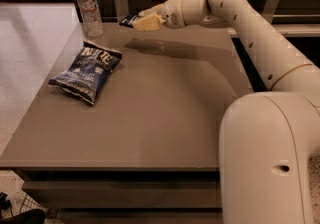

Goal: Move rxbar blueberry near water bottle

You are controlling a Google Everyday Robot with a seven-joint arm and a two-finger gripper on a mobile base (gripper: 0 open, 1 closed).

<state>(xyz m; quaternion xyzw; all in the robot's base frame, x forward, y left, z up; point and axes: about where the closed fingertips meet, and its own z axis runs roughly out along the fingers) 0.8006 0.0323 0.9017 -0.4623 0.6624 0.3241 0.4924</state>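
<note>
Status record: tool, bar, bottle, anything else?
bottle: clear plastic water bottle, white cap, upright, far left corner of grey table
bar: small flat dark navy snack-bar wrapper, airborne right of the bottle, apart from it
tool: two-finger tool, above table's far edge, shut on the wrapper
other: puffy blue chip bag, lying on table's left side

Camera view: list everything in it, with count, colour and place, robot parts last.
water bottle: one, clear with white cap, standing at table's far left corner
rxbar blueberry: one, dark navy, held above table's far edge, right of the bottle
chip bag: one, blue, lying on table's left side
table: one, grey-brown, centre
brackets: two, grey metal, on wooden wall behind
arm: one, white, reaching in from the right
gripper: one, yellowish, jaws shut on the rxbar blueberry, near far edge
</note>
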